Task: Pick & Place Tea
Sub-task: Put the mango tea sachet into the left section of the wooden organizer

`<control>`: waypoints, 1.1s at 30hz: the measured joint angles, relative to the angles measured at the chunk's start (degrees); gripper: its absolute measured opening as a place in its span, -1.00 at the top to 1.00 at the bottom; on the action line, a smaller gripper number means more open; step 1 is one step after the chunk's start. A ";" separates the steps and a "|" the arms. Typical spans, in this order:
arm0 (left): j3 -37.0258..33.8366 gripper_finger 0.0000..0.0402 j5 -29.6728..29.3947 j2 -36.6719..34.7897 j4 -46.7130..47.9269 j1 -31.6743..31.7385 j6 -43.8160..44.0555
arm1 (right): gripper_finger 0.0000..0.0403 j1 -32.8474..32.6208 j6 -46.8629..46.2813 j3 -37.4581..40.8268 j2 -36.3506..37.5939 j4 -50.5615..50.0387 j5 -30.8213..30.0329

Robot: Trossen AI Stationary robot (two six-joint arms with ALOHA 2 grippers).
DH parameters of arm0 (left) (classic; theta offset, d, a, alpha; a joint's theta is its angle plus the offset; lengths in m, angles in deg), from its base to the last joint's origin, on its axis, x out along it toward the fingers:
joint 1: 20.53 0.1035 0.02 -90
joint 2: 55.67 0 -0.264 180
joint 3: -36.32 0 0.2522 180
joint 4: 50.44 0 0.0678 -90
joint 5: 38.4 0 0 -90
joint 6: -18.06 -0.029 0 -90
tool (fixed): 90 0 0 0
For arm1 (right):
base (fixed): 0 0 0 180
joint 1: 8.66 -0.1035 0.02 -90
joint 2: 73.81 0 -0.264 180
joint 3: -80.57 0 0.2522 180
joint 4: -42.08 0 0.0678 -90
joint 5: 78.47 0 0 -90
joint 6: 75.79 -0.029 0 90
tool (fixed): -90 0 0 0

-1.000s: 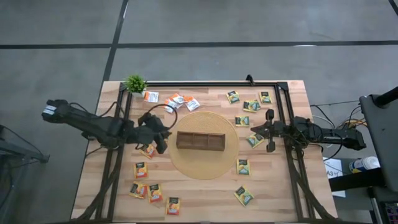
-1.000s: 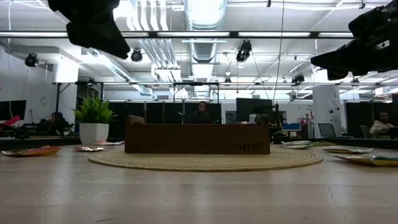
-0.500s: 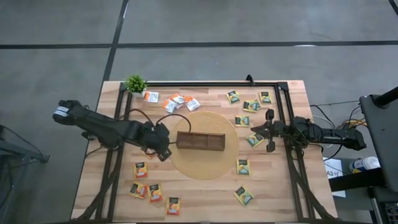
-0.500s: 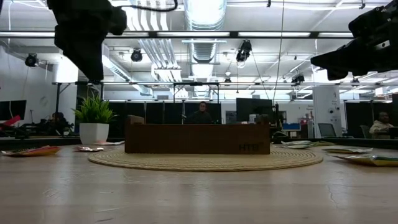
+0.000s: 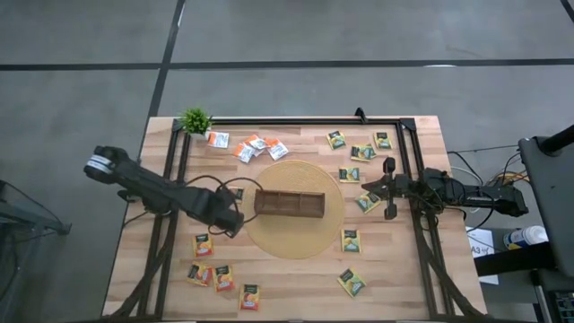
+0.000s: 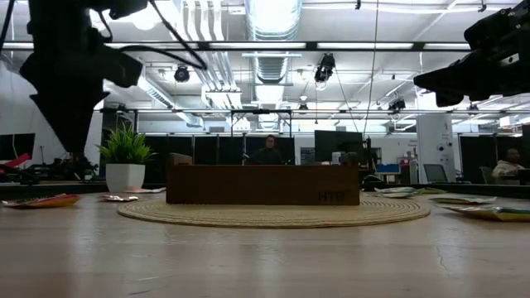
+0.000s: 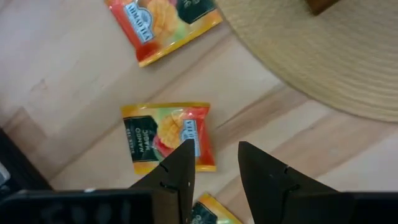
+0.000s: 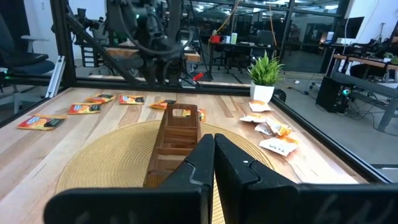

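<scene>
Several small square tea sachets lie flat on the wooden table. One yellow, green and red sachet lies just beyond my left gripper, which points down with its fingers open and nothing between them. It hovers above the table, left of the round woven mat. In the high view that gripper stands close to a sachet. The brown wooden tray rests on the mat. My right gripper waits shut and level at the table's right side.
A small potted plant stands at the far left corner. More sachets lie at the far edge, at the far right and at the near left. A black frame runs around the table.
My left gripper has sunk and moved toward the table's near edge. It has tipped from slanting to pointing almost straight down and has rolled about its own axis. Its arm no longer covers the sachet next to the mat. The fingers keep the same gap.
</scene>
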 joint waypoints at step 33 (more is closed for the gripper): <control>-10.22 0.43 2.27 7.34 -12.88 1.01 -0.01 | 0.96 0.00 0.00 -0.01 -0.02 0.02 0.00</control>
